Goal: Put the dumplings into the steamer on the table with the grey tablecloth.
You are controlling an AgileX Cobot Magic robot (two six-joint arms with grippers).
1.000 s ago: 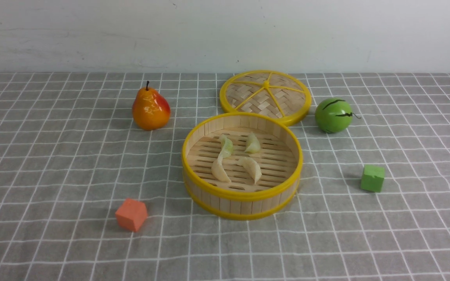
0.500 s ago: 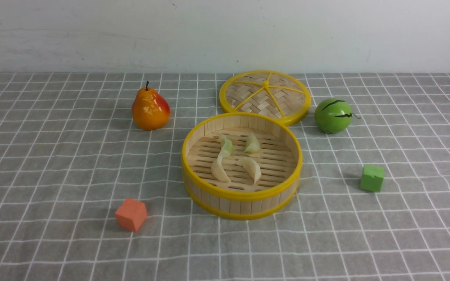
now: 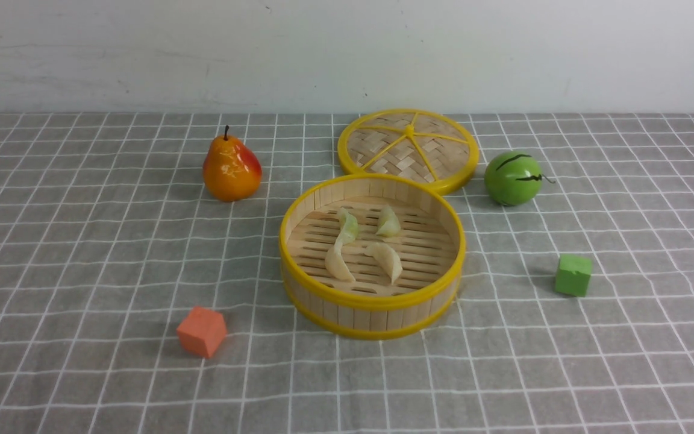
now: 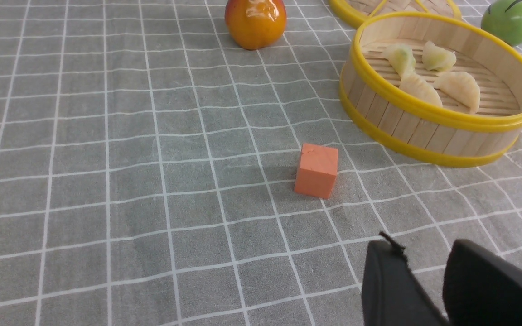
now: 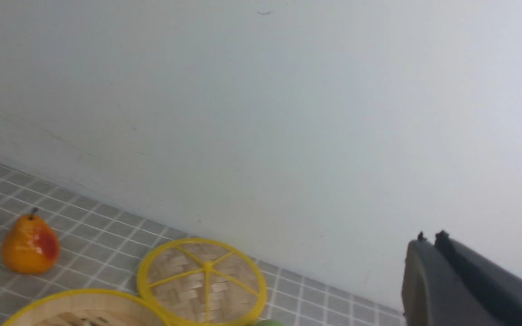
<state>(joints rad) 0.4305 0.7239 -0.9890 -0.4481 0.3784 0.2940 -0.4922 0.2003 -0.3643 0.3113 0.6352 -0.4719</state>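
Observation:
The steamer (image 3: 373,303) stands mid-table on the grey tablecloth (image 3: 82,253). Several pale dumplings lie on its slatted floor, among them one greenish (image 3: 347,226) and one cream (image 3: 388,260). They also show in the left wrist view (image 4: 458,83), inside the steamer (image 4: 406,127). My left gripper (image 4: 419,246) hovers low over the cloth, near the table's front left, with a gap between its fingers and nothing in it. My right gripper (image 5: 429,237) is raised and faces the wall, fingers together and empty. Neither gripper's jaws show in the front view.
The woven lid (image 3: 410,144) lies flat behind the steamer. A pear (image 3: 231,169) stands at the back left and a green melon (image 3: 512,178) at the back right. An orange cube (image 3: 202,331) sits front left, a green cube (image 3: 573,274) at the right.

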